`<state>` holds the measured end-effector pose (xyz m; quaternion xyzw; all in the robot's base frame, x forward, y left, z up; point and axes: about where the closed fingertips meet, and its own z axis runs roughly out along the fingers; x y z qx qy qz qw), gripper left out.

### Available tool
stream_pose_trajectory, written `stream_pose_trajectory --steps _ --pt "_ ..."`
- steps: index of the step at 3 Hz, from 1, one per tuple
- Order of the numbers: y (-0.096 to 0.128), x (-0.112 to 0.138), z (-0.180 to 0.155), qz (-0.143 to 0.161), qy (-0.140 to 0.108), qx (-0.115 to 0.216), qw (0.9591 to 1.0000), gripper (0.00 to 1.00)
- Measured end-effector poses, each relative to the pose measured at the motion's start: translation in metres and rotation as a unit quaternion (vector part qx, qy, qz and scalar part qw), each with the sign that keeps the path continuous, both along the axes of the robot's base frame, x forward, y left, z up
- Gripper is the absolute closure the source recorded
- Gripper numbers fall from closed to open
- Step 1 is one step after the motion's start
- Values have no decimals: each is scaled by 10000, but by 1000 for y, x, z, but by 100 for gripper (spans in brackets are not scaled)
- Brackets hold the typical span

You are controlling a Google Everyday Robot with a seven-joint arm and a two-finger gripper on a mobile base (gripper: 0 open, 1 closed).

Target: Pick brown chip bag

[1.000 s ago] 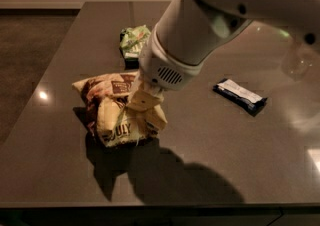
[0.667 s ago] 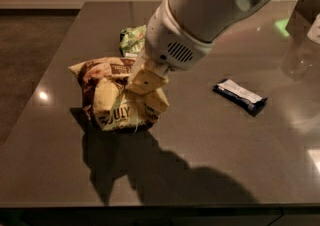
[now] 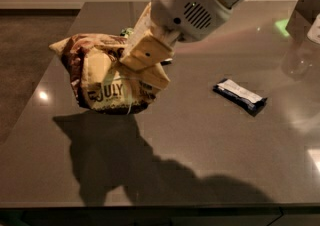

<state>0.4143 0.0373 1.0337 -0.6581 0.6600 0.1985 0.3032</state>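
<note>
The brown chip bag [image 3: 102, 77] hangs crumpled in the air above the dark table, its cream end with "JULY" lettering facing me and its shadow on the tabletop below. My gripper [image 3: 145, 55] comes down from the upper right and is shut on the bag's upper right part, its cream-coloured fingers [image 3: 146, 52] pressed into the bag. The bag is clear of the table surface.
A slim dark bar wrapper with a white label [image 3: 240, 96] lies on the table to the right. A bit of the green bag [image 3: 126, 32] peeks out behind the gripper. The dark table [image 3: 210, 145] has its front edge near the bottom and its left edge beside the lifted bag. A clear glass object [image 3: 300, 55] stands at the far right.
The gripper has risen with the brown chip bag held in it; the bag has left the tabletop and now hangs higher, its shadow spreading below it.
</note>
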Motion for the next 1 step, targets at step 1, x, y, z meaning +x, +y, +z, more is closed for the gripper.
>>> stream_pose_trajectory --steps 1 --pt "2 -3 5 42 -18 56 10000 100"
